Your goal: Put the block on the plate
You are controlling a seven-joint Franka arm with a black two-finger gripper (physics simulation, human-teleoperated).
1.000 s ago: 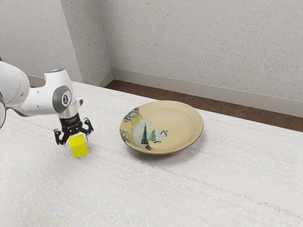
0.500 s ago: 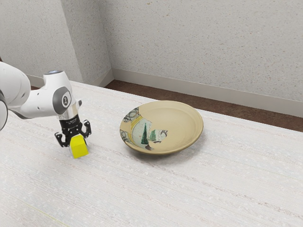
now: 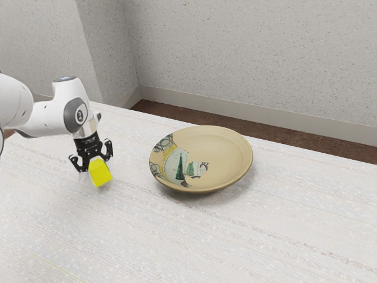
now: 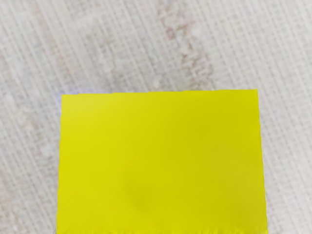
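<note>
Indoor room, plain finish; home or office, can't tell which. Evidence, exterior view: speckled pale wall [image 3: 253,53] turning a corner, light baseboard [image 3: 235,106] along its foot, dark brown floor [image 3: 177,115] below. Whitish, streaky desk [image 3: 235,236] in front; wrist view shows fine weave-like texture.

In the exterior view, I lose the Franka arm [image 3: 47,119] past its left edge, and the yellow block [image 3: 101,173] hides part of my end effector [image 3: 89,153]. The decorated plate [image 3: 224,151] covers the surface [image 3: 235,236] beneath it. In the wrist view, 1 edge crops the block, which masks the surface behind it.
</note>
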